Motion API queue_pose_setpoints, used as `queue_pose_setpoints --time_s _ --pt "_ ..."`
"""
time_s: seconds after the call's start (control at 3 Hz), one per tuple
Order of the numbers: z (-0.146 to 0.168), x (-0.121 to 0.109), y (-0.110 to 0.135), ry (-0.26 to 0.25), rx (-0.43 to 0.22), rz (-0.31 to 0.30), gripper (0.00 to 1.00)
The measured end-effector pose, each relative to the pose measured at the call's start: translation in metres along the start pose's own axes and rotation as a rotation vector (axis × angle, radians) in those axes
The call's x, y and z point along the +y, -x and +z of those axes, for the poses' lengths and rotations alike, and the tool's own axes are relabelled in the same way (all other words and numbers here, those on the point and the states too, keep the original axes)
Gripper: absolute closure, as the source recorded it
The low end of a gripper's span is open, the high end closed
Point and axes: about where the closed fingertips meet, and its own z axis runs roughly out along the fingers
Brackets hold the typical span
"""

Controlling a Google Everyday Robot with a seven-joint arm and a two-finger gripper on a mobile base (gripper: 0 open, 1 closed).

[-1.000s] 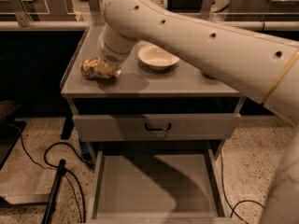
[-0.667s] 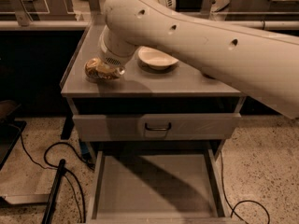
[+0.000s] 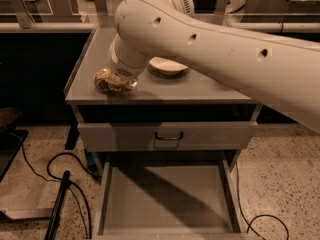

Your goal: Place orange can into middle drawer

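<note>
The orange can (image 3: 106, 81), crushed and shiny gold, is at the front left of the grey cabinet top (image 3: 200, 89). My gripper (image 3: 120, 84) comes down from the big white arm (image 3: 210, 39) and is shut on the can, holding it just above the top near the front edge. The wrist hides most of the fingers. The middle drawer (image 3: 165, 199) is pulled open below, a broad shallow grey tray with nothing in it.
A white bowl (image 3: 167, 66) sits on the cabinet top just right of the wrist. A closed drawer front with a black handle (image 3: 168, 135) is above the open drawer. Black cables (image 3: 60, 169) lie on the speckled floor at the left.
The gripper and the can have shifted slightly toward the cabinet's front edge. The drawer and bowl have not moved.
</note>
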Motion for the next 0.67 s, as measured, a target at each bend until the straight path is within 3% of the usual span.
queue_pose_setpoints --time_s 0.67 --pt "-0.036 0.055 -0.018 -0.021 -0.001 0.119 1.0"
